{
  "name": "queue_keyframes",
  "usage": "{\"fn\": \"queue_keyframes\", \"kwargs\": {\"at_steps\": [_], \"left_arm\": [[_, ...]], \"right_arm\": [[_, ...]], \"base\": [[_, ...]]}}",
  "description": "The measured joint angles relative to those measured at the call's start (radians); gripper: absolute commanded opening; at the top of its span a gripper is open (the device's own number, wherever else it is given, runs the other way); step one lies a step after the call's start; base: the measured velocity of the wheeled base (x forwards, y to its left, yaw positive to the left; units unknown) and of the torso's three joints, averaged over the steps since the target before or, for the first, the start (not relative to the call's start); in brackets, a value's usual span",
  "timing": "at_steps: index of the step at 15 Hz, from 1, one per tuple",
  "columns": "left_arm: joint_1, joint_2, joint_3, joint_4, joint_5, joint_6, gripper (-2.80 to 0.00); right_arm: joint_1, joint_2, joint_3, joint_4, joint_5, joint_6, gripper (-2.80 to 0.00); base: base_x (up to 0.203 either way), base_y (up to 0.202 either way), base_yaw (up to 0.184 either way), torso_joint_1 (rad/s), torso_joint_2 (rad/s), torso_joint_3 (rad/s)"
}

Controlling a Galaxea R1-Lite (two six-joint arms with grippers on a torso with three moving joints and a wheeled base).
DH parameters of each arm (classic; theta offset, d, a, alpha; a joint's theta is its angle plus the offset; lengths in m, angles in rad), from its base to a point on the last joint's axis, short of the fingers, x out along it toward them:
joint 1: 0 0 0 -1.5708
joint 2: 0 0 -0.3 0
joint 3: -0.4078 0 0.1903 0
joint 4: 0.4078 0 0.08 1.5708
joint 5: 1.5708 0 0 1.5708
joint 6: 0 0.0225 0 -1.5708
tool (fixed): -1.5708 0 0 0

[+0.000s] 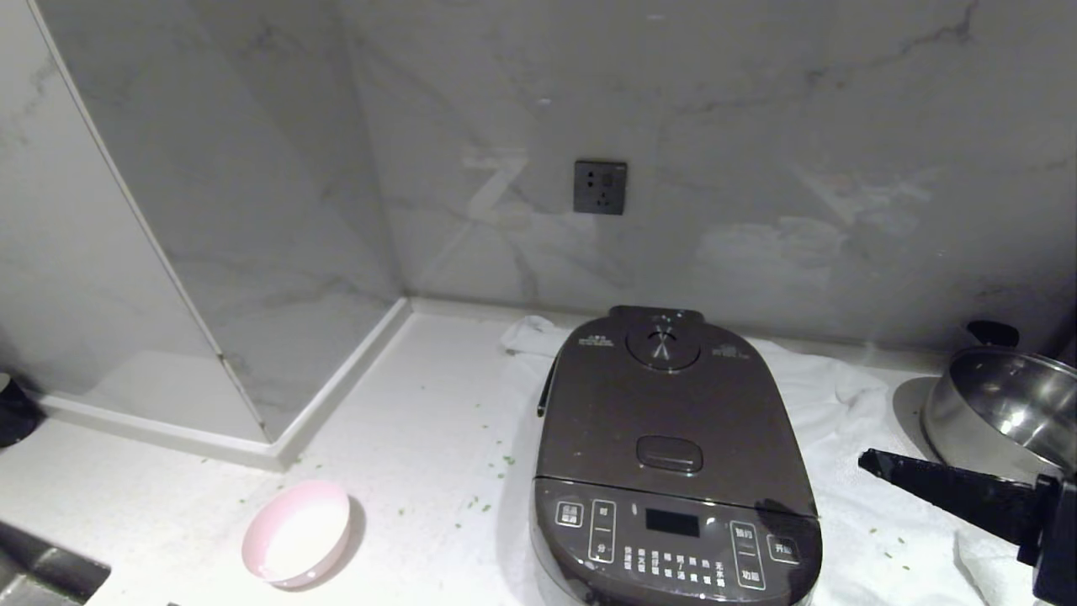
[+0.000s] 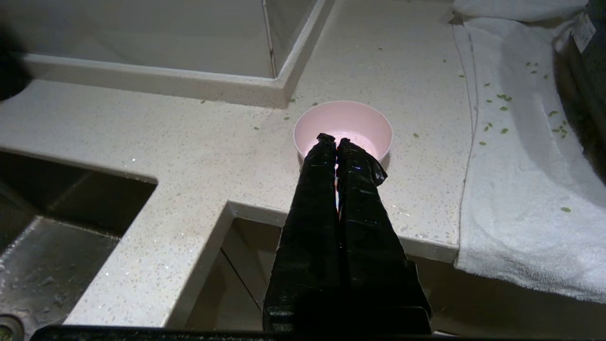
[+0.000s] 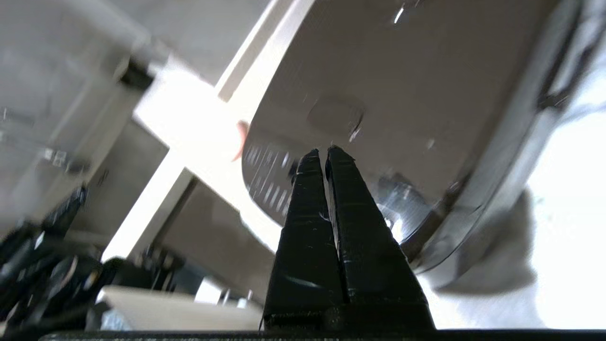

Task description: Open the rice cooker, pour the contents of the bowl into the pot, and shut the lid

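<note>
The dark rice cooker stands on a white towel with its lid down; the oblong release button lies near the lid's front. The pot is hidden under the lid. The pale pink bowl rests on the counter to the cooker's left. My right gripper is shut and empty, hovering beside the cooker's right side and pointing toward it; in the right wrist view its tips sit just short of the lid. My left gripper is shut and empty, held off the counter's front edge in line with the bowl.
A shiny steel pan with black handles stands right of the cooker, close behind my right arm. A wall socket is on the marble backsplash. A sink opens at the counter's left. Green flecks dot the counter and towel.
</note>
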Motion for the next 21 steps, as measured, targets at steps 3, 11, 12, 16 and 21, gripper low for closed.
{"fn": "queue_keyframes", "kwargs": {"at_steps": [3, 11, 12, 16, 21], "left_arm": [[0.001, 0.0, 0.0, 0.001, 0.003, -0.001, -2.8], [0.0, 0.0, 0.0, 0.004, 0.002, -0.003, -2.8], [0.0, 0.0, 0.0, 0.004, -0.003, -0.002, -2.8], [0.0, 0.0, 0.0, 0.005, 0.001, -0.018, -2.8], [0.0, 0.0, 0.0, 0.004, -0.003, -0.007, -2.8]], "right_arm": [[0.06, 0.016, -0.001, 0.051, 0.023, 0.047, -2.8], [0.077, -0.044, 0.039, 0.251, 0.081, 0.058, -2.8], [0.074, -0.047, 0.064, 0.252, 0.081, 0.059, -2.8], [0.023, -0.032, 0.077, 0.242, 0.078, 0.032, -2.8], [-0.178, 0.094, 0.072, 0.141, 0.098, -0.076, -2.8]], "base": [[0.0, 0.0, 0.0, 0.0, 0.0, 0.0], [0.0, 0.0, 0.0, 0.0, 0.0, 0.0], [0.0, 0.0, 0.0, 0.0, 0.0, 0.0], [0.0, 0.0, 0.0, 0.0, 0.0, 0.0], [0.0, 0.0, 0.0, 0.0, 0.0, 0.0]]}}
